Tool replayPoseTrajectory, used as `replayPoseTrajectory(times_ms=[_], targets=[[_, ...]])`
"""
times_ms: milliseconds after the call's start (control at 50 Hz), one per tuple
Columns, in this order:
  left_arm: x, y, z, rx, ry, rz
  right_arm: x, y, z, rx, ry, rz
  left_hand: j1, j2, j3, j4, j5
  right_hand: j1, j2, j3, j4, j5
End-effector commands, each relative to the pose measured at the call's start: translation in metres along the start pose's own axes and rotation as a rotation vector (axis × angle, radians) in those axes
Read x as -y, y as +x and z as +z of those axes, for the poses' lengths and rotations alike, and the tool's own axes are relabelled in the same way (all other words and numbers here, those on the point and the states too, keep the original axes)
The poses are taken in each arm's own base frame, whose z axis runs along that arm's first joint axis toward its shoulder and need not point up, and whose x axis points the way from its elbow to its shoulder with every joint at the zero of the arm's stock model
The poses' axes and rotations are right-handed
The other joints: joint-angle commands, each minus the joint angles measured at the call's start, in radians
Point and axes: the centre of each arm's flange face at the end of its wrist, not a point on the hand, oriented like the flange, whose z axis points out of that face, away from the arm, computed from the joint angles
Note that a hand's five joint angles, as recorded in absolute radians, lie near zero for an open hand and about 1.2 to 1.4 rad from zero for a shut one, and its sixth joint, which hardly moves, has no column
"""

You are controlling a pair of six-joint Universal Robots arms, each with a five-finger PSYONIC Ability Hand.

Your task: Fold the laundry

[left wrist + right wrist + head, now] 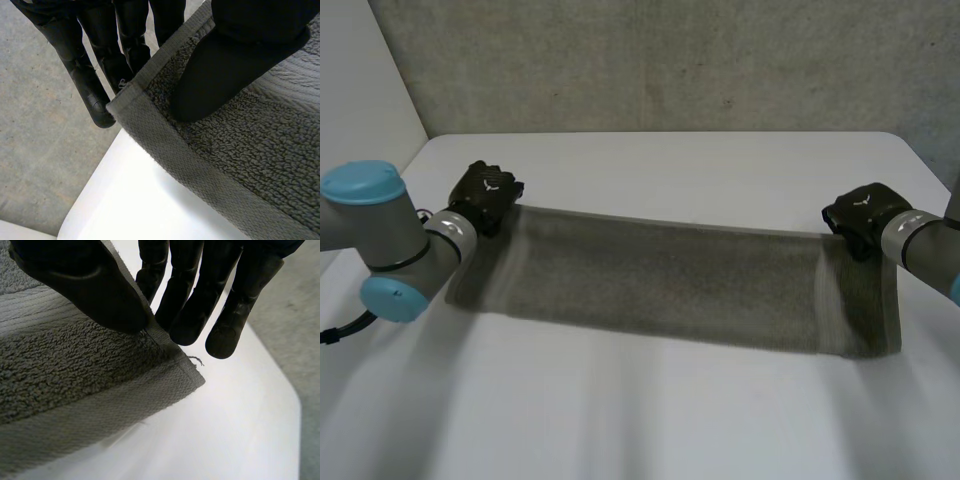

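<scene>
- The left arm (380, 235) reaches in from 8 o'clock. Its left hand (485, 190) sits at 10 o'clock, with the thumb (215, 75) pressing a towel (660, 285) corner against straight fingers (92, 95).
- The right arm (930, 245) enters from 3 o'clock. The right hand (860, 212) pinches the opposite far corner (thumb on top, fingers beneath).

- The towel (660, 285) stretches left to right over the middle of the table (650, 420).
- The left hand (485, 195) pinches its far left corner.
- The right hand (860, 215) pinches its far right corner.
- A wall (650, 60) stands behind the table.
</scene>
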Motion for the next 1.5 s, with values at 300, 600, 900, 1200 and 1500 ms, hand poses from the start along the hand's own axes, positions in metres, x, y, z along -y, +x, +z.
replayPoseTrajectory(times_ms=[300, 600, 900, 1200, 1500], targets=[[-0.003, 0.010, 0.001, -0.006, -0.010, -0.020, 0.003, -0.007, 0.012, -0.100, 0.021, 0.032, -0.999, -1.043, -1.043, -1.044, -1.031, -1.173, -1.165, -1.172, -1.169, -1.191], [0.031, -0.013, -0.074, 0.049, -0.028, -0.381, 0.020, -0.017, -0.079, -0.027, 0.082, 0.154, -0.999, -1.043, -1.043, -1.044, -1.031, -1.173, -1.165, -1.172, -1.169, -1.191], [0.041, -0.024, -0.104, 0.154, 0.127, -0.610, -0.043, -0.056, -0.087, 0.023, -0.042, 0.201, -0.999, -1.043, -1.043, -1.044, -1.031, -1.045, -1.038, -1.045, -1.042, -1.064], [0.033, -0.032, -0.103, 0.183, 0.119, -0.610, -0.082, -0.028, -0.065, -0.062, -0.153, 0.128, -0.999, -1.043, -1.043, -1.044, -1.031, 0.049, 0.057, 0.050, 0.053, 0.031], [0.030, -0.032, -0.104, 0.188, 0.111, -0.612, -0.032, 0.062, -0.053, -0.494, -0.157, -0.360, -0.999, -1.043, -1.043, -1.044, -1.031, 0.049, 0.057, 0.050, 0.053, 0.031]])
